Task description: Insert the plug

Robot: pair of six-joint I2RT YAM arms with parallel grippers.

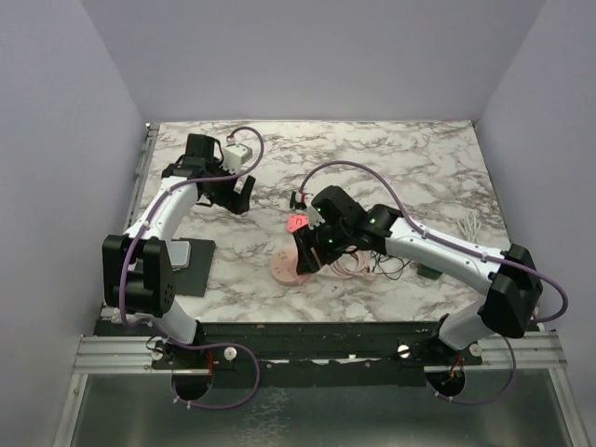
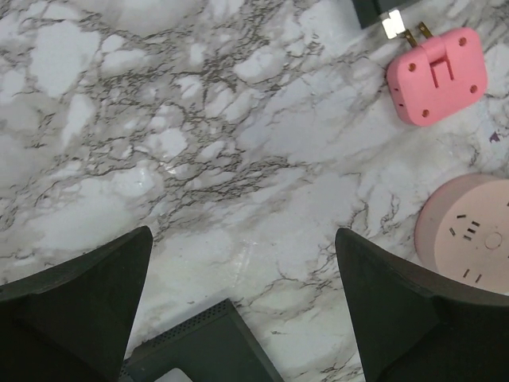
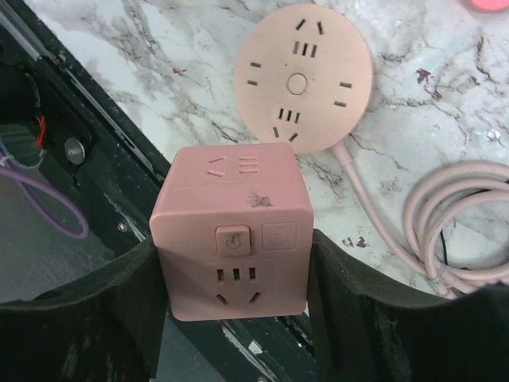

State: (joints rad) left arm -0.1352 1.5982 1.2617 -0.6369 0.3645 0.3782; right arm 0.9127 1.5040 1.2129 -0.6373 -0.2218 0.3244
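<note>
My right gripper (image 3: 235, 243) is shut on a pale pink cube plug adapter (image 3: 235, 207), one finger on each side; its socket faces and power button show, and its underside is hidden. Just beyond it a round pale pink socket hub (image 3: 302, 79) lies flat on the marble, also seen as the hub (image 1: 287, 265) from above and the hub (image 2: 469, 239) from the left wrist. A bright pink flat adapter (image 2: 436, 76) with two metal prongs lies beside it on the table. My left gripper (image 2: 242, 232) hovers open over bare marble, left of both, holding nothing.
The hub's pink cord (image 3: 453, 223) coils to the right. A dark flat box (image 2: 199, 350) lies beside the left arm. A small black piece (image 2: 374, 9) sits by the bright adapter's prongs. A white cable (image 1: 468, 223) lies at the far right. The table's black front rail (image 3: 95, 143) runs along its near edge.
</note>
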